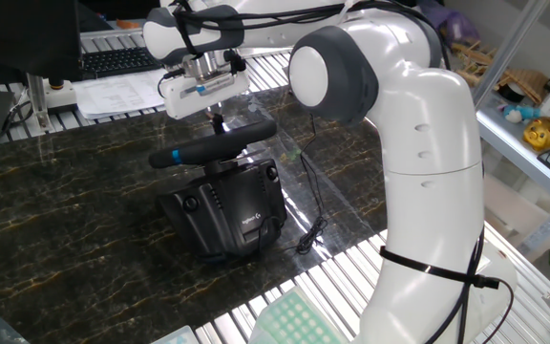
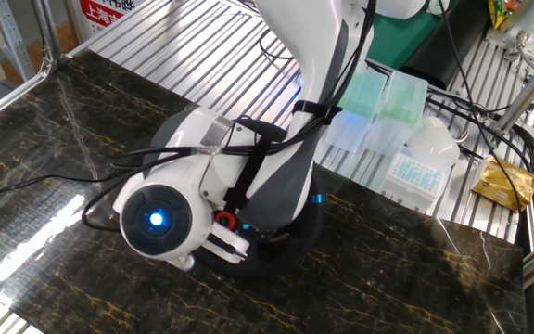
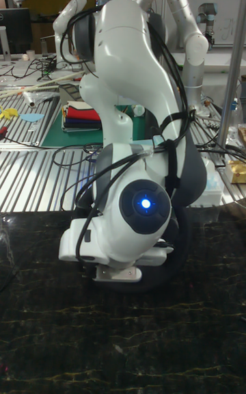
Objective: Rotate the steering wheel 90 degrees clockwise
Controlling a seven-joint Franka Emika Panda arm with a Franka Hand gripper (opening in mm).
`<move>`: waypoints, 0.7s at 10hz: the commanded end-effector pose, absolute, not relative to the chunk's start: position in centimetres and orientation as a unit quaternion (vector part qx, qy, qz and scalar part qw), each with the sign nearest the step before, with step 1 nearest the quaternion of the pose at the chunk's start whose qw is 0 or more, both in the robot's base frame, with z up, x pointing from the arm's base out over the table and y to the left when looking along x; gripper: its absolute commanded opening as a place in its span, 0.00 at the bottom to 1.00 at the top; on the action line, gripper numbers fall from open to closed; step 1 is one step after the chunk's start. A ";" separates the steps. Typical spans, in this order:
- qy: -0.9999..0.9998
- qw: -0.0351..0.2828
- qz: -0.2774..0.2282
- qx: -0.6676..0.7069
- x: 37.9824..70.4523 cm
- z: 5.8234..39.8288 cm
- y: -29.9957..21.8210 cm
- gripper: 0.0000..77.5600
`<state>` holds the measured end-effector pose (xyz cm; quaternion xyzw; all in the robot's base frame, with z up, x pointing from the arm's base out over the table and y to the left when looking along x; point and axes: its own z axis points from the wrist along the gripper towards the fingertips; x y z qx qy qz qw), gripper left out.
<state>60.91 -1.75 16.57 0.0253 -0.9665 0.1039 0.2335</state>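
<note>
Over the dark marbled table hung the white two-finger gripper, just above the black racing wheel rim with its small blue stripe, near the rim's 12 o'clock. Its dark fingers pointed down at the rim, looking close together; whether they touched or pinched it could not be told. That wheel sat tilted atop a boxy black base with a white logo, mid-table. From the other side, the white arm hid nearly everything.
</note>
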 end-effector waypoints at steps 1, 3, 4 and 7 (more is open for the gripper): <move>-0.964 0.236 0.118 0.027 60.8 18.3 -3.6 0.00; -0.962 0.240 0.124 0.030 60.6 19.0 -4.3 0.00; -0.962 0.243 0.123 0.031 60.5 19.3 -4.5 0.00; -0.968 0.237 0.078 0.013 60.4 19.4 -3.1 0.00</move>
